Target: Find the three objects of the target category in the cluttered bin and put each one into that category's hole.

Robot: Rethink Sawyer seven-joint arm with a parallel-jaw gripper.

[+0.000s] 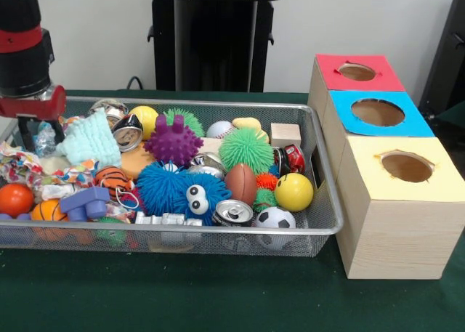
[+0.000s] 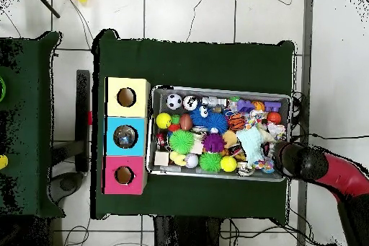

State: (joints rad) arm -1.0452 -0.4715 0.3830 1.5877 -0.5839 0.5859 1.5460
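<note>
The wire-mesh bin point(image 1: 325, 173) is full of toys; it also shows in the overhead view point(image 2: 220, 90). My gripper point(image 1: 29, 132) reaches down into the bin's far left corner, under the red and black arm; from overhead it point(image 2: 283, 158) sits over the bin's right end. A small crinkly see-through bottle with blue on it point(image 1: 45, 139) lies right beside the gripper, partly hidden. Another clear bottle lies at the bin's near side. The red-faced hole point(image 1: 357, 72) is on the far box of the row, and it also shows from overhead point(image 2: 124, 175).
The blue-faced hole point(image 1: 378, 112) is next to the red one, and the yellow-faced hole point(image 1: 407, 166) is next to the blue one. Shiny cans point(image 1: 232, 213) point(image 1: 128, 132), spiky balls, a light blue knitted piece point(image 1: 91, 139) and sports balls fill the bin.
</note>
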